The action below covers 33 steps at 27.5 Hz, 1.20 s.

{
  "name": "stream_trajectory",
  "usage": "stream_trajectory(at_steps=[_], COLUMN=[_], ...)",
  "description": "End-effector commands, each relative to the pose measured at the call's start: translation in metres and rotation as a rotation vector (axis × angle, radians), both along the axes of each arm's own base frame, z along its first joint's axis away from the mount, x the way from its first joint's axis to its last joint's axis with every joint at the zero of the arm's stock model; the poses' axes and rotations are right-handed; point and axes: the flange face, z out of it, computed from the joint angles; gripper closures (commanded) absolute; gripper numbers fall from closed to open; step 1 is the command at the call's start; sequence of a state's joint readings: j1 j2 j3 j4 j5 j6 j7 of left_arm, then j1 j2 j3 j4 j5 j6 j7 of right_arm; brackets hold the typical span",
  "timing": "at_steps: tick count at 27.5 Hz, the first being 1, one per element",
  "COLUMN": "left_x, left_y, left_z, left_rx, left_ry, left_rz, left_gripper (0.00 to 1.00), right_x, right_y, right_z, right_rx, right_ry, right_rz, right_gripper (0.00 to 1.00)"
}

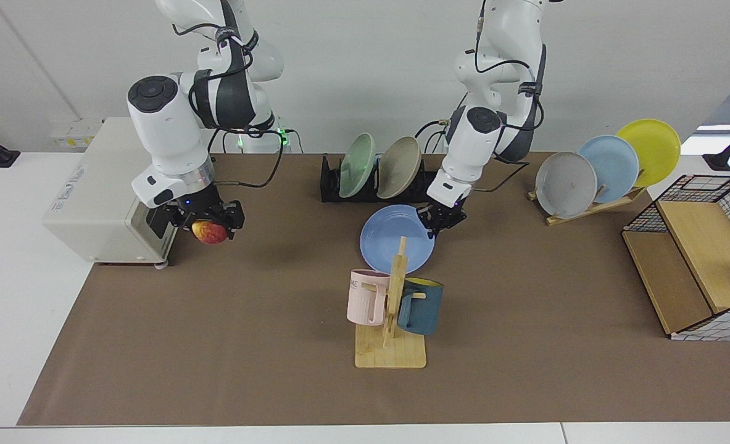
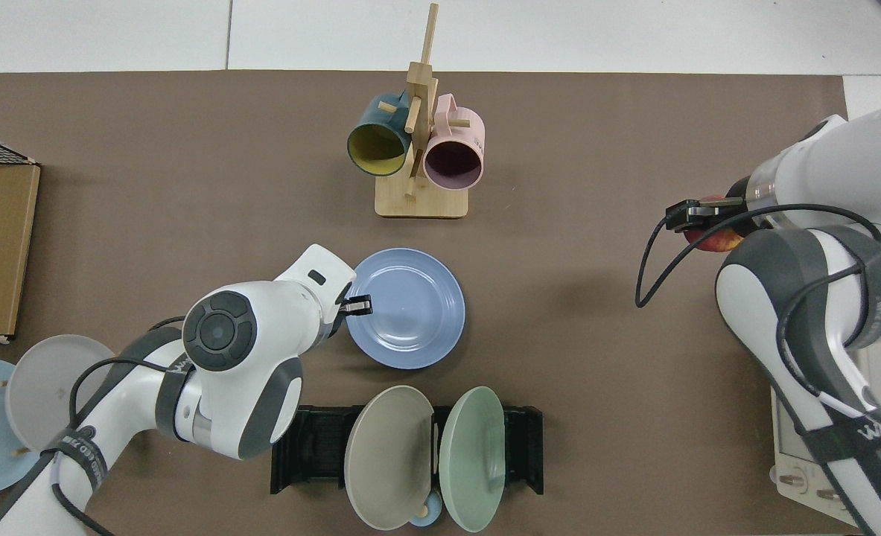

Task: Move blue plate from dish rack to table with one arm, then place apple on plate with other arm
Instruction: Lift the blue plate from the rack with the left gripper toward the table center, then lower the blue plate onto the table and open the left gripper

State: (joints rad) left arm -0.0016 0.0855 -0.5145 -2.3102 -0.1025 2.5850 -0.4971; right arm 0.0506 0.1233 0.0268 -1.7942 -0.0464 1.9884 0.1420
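The blue plate (image 1: 395, 238) (image 2: 409, 308) lies flat, low over or on the brown mat of the table (image 1: 229, 345), between the black dish rack (image 1: 331, 185) (image 2: 313, 450) and the mug stand. My left gripper (image 1: 437, 223) (image 2: 356, 305) is shut on the plate's rim. The apple (image 1: 210, 232) (image 2: 716, 238), red and yellow, is held above the mat near a white box, my right gripper (image 1: 208, 229) (image 2: 704, 216) shut on it. In the rack stand a pale green plate (image 1: 356, 165) and a beige plate (image 1: 398, 167).
A wooden mug stand (image 1: 391, 336) (image 2: 419, 149) holds a pink mug (image 1: 366, 297) and a dark blue mug (image 1: 419, 306) just in front of the blue plate. A slanted wooden stand holds grey (image 1: 566, 184), sky-blue and yellow plates. A wire-and-wood basket (image 1: 698, 271) sits beside it.
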Motion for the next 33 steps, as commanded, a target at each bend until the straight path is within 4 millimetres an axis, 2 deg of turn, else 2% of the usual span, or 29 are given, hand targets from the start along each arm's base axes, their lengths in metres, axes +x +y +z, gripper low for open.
stream_trajectory(at_steps=[1,9,10,12,13,16,20,23,27,31,33], left_x=[-0.013,-0.018,-0.018,-0.017,-0.017,-0.013,0.008,0.030,0.050,0.057,0.063], left_y=[0.001,0.004,0.005,0.006,0.006,0.008,0.016,0.033,0.061,0.077,0.100], left_z=[-0.008,-0.015,-0.015,-0.016,-0.016,-0.015,-0.004,0.016,0.046,0.079,0.100], left_rx=[0.000,0.009,0.010,0.014,0.017,0.013,0.018,0.043,0.137,0.215,0.251], left_ry=[0.000,0.011,0.010,0.009,0.010,0.016,0.047,0.071,0.038,0.017,0.018], left_rz=[0.004,-0.004,-0.006,-0.013,-0.020,-0.005,0.010,0.031,0.026,0.017,0.041], left_gripper=[1.00,1.00,0.84,0.17,0.00,0.00,0.00,0.00,0.00,0.00,0.00], right_x=[-0.004,-0.005,-0.006,-0.007,-0.007,-0.008,-0.009,-0.009,-0.011,-0.015,-0.017], right_y=[0.001,0.008,0.009,0.013,0.014,0.015,0.026,0.029,0.045,0.071,0.081], right_z=[0.003,0.001,0.002,0.002,0.002,0.002,0.001,0.002,0.002,0.000,0.000], right_rx=[0.004,0.007,0.007,0.013,0.022,0.034,0.034,0.036,0.038,0.040,0.042], right_ry=[0.011,0.012,0.012,0.013,0.013,0.016,0.016,0.013,0.013,0.017,0.016], right_rz=[0.020,0.024,0.024,0.028,0.027,0.021,0.037,0.030,0.025,-0.006,-0.020], right_gripper=[1.00,1.00,1.00,1.00,1.00,1.00,1.00,1.00,1.00,1.00,1.00])
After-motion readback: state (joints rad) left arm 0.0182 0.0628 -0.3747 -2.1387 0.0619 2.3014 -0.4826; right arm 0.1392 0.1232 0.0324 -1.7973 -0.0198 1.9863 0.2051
